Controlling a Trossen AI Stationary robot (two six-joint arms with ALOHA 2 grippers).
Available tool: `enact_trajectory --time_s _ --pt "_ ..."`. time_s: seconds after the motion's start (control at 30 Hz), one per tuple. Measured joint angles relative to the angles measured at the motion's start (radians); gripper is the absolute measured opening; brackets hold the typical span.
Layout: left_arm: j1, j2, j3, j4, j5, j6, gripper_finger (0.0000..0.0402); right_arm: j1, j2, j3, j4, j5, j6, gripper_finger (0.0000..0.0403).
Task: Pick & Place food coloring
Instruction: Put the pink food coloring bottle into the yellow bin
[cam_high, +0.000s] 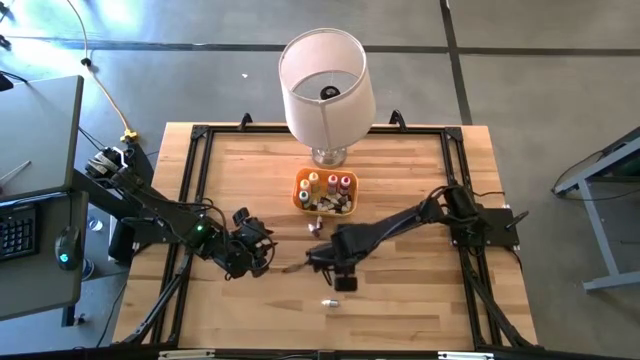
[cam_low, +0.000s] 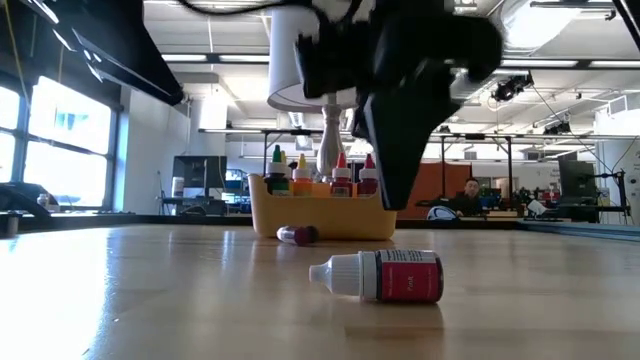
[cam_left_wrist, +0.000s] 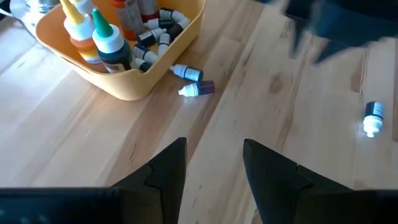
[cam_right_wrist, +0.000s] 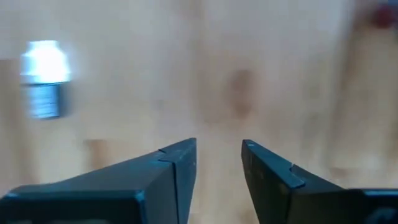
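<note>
While low view reads bottle (cam_low: 385, 276) label, high cannot

One food coloring bottle (cam_low: 385, 276) with a red label and white pointed cap lies on its side on the bare wood, cap toward nine o'clock. Two more small bottles (cam_left_wrist: 193, 81) lie just beside the orange tray (cam_left_wrist: 124, 87). The remaining bottles (cam_high: 325, 190) stand or lie inside it.

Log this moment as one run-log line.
right gripper open, empty, above table | food coloring bottle lying loose | left gripper open, waiting | tray holds bottles
</note>
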Motion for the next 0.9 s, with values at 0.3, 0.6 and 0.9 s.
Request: enact_trajectory --time_s 0.3,0.6,0.9 --pt "0.000 0.000 0.000 0.009 -0.004 -0.026 0.0156 0.169 0.000 -0.010 0.230 0.033 -0.045 0.0124" --pt "0.000 0.000 0.000 0.023 -0.004 -0.018 0.0156 0.238 0.028 -0.024 0.362 0.114 -0.019 0.0124" --pt "0.000 0.000 0.000 0.024 -0.006 0.028 0.0156 0.220 0.069 -0.024 0.365 0.121 0.009 0.0124"
